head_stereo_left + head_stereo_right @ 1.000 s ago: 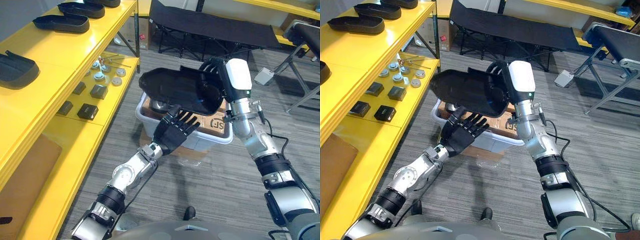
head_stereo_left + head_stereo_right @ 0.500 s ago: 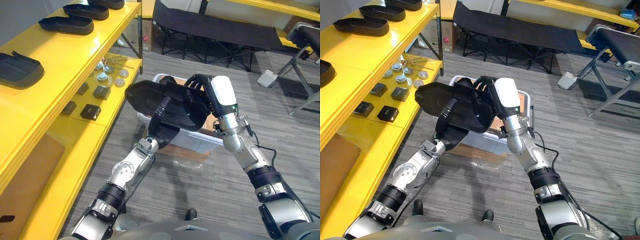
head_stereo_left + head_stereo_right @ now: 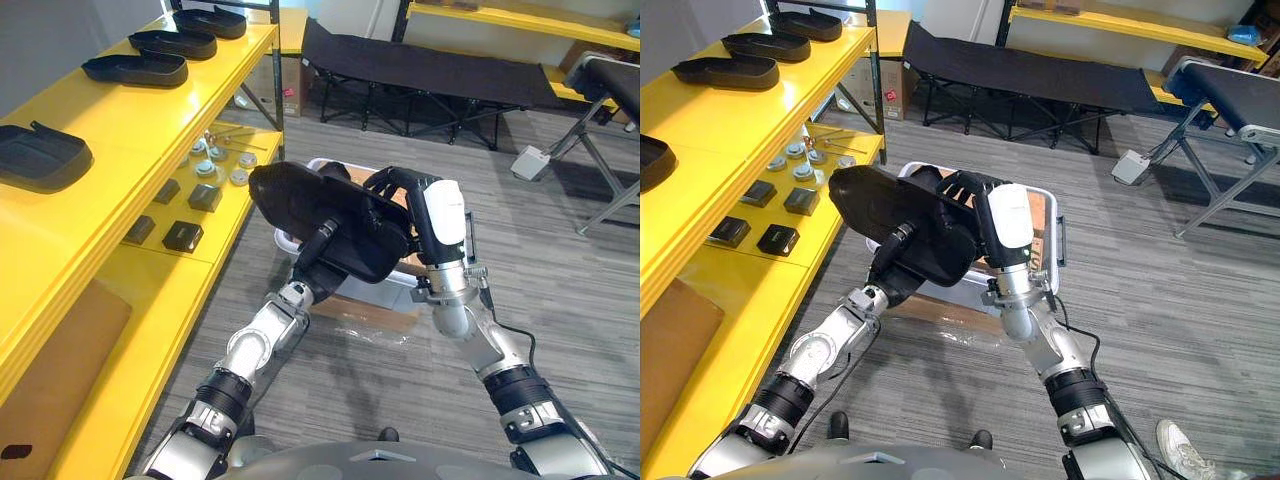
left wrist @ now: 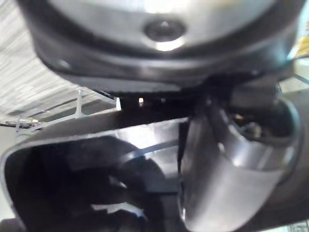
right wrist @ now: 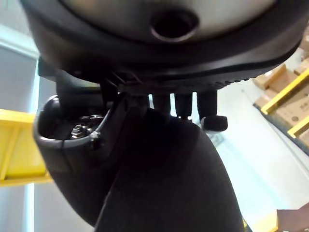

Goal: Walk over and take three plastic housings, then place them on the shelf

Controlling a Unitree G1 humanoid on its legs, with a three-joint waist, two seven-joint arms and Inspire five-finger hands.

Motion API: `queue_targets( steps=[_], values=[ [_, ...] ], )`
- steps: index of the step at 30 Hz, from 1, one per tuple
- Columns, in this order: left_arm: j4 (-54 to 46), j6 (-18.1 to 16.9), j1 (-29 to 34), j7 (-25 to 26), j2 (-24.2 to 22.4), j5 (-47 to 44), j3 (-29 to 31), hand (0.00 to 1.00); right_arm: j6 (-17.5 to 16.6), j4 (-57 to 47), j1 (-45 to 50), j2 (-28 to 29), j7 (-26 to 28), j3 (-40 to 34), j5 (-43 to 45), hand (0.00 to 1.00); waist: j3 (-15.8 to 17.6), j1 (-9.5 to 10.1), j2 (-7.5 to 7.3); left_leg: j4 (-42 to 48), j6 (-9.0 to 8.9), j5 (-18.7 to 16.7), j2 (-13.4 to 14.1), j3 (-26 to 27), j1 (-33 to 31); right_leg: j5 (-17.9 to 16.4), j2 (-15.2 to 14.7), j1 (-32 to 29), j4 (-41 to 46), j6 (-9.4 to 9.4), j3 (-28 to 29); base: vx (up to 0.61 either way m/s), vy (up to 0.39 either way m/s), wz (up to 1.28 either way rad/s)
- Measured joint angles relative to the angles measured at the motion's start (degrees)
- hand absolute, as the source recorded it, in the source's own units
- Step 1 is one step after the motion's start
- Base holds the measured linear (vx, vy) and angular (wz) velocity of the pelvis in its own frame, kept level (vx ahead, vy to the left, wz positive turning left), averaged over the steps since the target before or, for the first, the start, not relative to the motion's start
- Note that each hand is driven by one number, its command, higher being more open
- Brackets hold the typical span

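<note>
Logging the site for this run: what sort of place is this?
Likely a workshop or storeroom: yellow shelves holding black plastic housings and small parts, a white bin on the floor.

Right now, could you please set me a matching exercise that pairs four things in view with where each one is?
Things:
1. held housing
2. white bin
3. small black blocks
4. black cot

Places:
A. on the lower yellow shelf
B. gripped by the right hand
C. at the back, beyond the bin
D. on the floor beside the shelf unit

Pairs: 1-B, 2-D, 3-A, 4-C
</note>
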Motion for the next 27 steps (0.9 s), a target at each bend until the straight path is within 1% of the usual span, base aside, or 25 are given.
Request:
queue_targets(
  steps=[2, 3, 7, 10, 12, 14, 15, 16, 18, 19, 20, 21, 22, 23, 24, 26, 27],
  values=[
    [0.0, -0.8, 0.0, -0.3, 0.0, -0.1, -0.6, 0.00, 0.0, 0.0, 0.1, 0.2, -0.6, 0.0, -0.2, 0.00, -0.1, 0.07, -0.04, 0.0, 0.00, 0.0, 0.0, 0.0, 0.0, 0.0, 0.0, 0.0, 0.0, -0.01, 0.0, 0.00, 0.000, 0.00],
    [0.0, -1.2, 0.0, -0.3, 0.0, -0.2, -0.8, 0.00, 0.0, 0.0, 0.2, 0.2, -0.7, 0.0, -0.3, 1.00, -0.2, 0.05, -0.06, 0.0, 0.00, 0.0, 0.0, 0.0, 0.0, 0.0, 0.0, 0.0, 0.0, -0.01, 0.0, 0.00, 0.000, 0.00],
    [-0.8, -3.8, 0.0, -0.4, 0.1, -0.7, -2.0, 0.00, 0.0, 0.0, 0.4, 0.6, -1.3, 0.5, -0.4, 1.00, -0.6, -0.08, -0.10, 0.0, 0.02, 0.0, 0.0, 0.0, 0.0, 0.0, 0.0, 0.0, 0.0, -0.01, 0.0, 0.00, 0.000, 0.00],
    [-2.6, -6.2, 0.1, -0.3, 0.2, -0.6, -1.9, 0.00, 0.0, -0.2, 0.9, 0.9, -3.5, 3.2, 0.2, 1.00, -0.6, -0.05, -0.10, 0.0, 0.04, 0.0, 0.0, 0.0, 0.1, 0.0, 0.0, 0.0, 0.0, -0.02, 0.0, 0.00, 0.000, 0.00],
    [-3.2, -8.1, 0.3, -0.3, 0.3, -0.2, -1.8, 0.00, 1.2, -0.2, 1.1, 1.2, -4.8, 4.0, 0.6, 1.00, -0.7, 0.07, -0.19, 0.0, 0.15, -0.1, 0.0, 0.0, 0.2, 0.0, 0.0, 0.2, 0.0, -0.02, 0.0, 0.00, 0.000, 0.00],
    [-5.2, -10.3, 1.2, 0.1, 0.2, 0.5, -1.6, 0.00, 2.6, -1.2, 2.3, 2.6, -5.6, 4.3, 2.0, 1.00, -0.7, 0.20, -0.27, 0.0, 0.12, -0.5, 0.0, 0.0, 0.4, -0.1, 0.0, 0.3, 0.0, -0.12, 0.0, 0.00, 0.000, -0.03],
    [-7.9, -11.6, 2.6, 1.1, 0.1, 2.5, -0.9, 0.00, 3.4, -2.1, 3.3, 4.1, -5.6, 4.4, 2.7, 1.00, -0.8, 0.18, -0.28, 0.0, 0.13, -0.6, 0.0, 0.3, 0.7, -0.2, 0.0, 0.3, 0.0, -0.24, 0.2, 0.00, 0.000, -0.08],
    [-9.4, -12.2, 3.3, 2.0, 0.0, 4.6, -0.5, 0.00, 4.0, -3.2, 4.1, 4.6, -5.6, 4.3, 3.0, 1.00, -0.8, 0.22, -0.26, 0.0, 0.11, -0.6, 0.0, 0.4, 0.8, -0.2, 0.0, 0.2, 0.0, -0.26, 0.3, 0.00, 0.000, -0.12],
    [-14.4, -14.5, 5.0, 4.6, -0.9, 13.8, 2.6, 0.00, 5.5, -6.2, 6.7, 5.6, -5.5, 3.8, 5.4, 1.00, -0.8, 0.21, -0.19, 0.0, 0.01, -0.7, 0.0, 0.9, 0.9, -0.3, 0.0, -0.1, 0.0, -0.35, 0.8, 0.00, 0.000, -0.10],
    [-15.4, -14.8, 5.1, 5.5, -1.0, 16.6, 3.3, 0.00, 6.0, -6.8, 7.0, 5.7, -5.4, 3.7, 6.3, 1.00, -0.8, 0.13, -0.14, 0.0, -0.08, -0.8, 0.0, 1.0, 0.9, -0.3, 0.0, -0.1, 0.0, -0.35, 0.9, 0.00, 0.000, -0.09],
    [-16.8, -15.9, 5.7, 7.8, -1.4, 22.4, 5.7, 0.00, 7.2, -8.2, 7.6, 6.0, -5.4, 2.8, 7.3, 1.00, -1.0, -0.09, 0.04, 0.0, -0.16, -0.8, 0.0, 1.3, 1.0, -0.3, 0.0, -0.2, 0.0, -0.35, 1.2, 0.00, 0.000, -0.08],
    [-17.5, -16.1, 6.0, 8.9, -1.8, 25.2, 7.2, 0.00, 7.7, -8.8, 8.0, 6.5, -5.4, 1.9, 7.7, 1.00, -1.0, -0.25, 0.17, 0.0, -0.13, -0.9, 0.0, 1.5, 1.1, -0.3, 0.0, -0.3, 0.0, -0.35, 1.4, 0.01, 0.000, -0.09],
    [-18.0, -16.4, 6.3, 11.4, -2.7, 30.5, 9.4, 0.00, 8.3, -10.7, 9.4, 7.6, -5.3, -0.2, 9.5, 1.00, -1.3, -0.30, 0.53, 0.0, -0.26, -1.1, 0.0, 1.5, 1.1, -0.3, 0.0, -0.3, 0.0, -0.36, 1.5, 0.01, -0.001, -0.06],
    [-18.1, -17.2, 6.5, 15.0, -3.4, 37.5, 11.3, 0.00, 9.1, -12.8, 10.9, 8.9, -5.4, -2.4, 11.6, 1.00, -1.6, -0.37, 1.01, 0.0, -0.08, -1.4, -0.1, 1.5, 1.2, -0.3, 0.0, -0.3, 0.0, -0.37, 1.6, 0.01, -0.002, -0.05],
    [-18.1, -17.7, 6.9, 16.7, -3.5, 40.8, 12.7, 0.00, 9.4, -13.2, 11.5, 9.9, -5.4, -4.3, 12.5, 1.00, -1.7, -0.51, 1.21, 0.0, -0.16, -1.4, -0.1, 1.5, 1.3, -0.3, 0.0, -0.3, 0.0, -0.39, 1.6, 0.02, -0.001, -0.06],
    [-18.2, -19.7, 8.7, 24.6, -3.6, 54.0, 20.9, 0.00, 10.9, -14.3, 14.6, 12.7, -5.5, -12.5, 19.5, 1.00, -2.0, -1.42, 1.86, 0.0, 0.04, -2.0, -0.1, 1.6, 1.7, -0.5, 0.0, -0.2, 0.0, -0.47, 1.8, 0.02, -0.001, -0.09],
    [-18.2, -20.2, 9.2, 26.3, -3.6, 56.1, 23.3, 0.00, 11.2, -14.3, 15.4, 13.2, -5.6, -14.3, 21.6, 1.00, -2.1, -1.64, 1.95, 0.0, -0.04, -2.1, -0.1, 1.7, 1.8, -0.6, 0.0, -0.2, 0.0, -0.46, 2.0, 0.03, -0.002, -0.12]
  ],
)
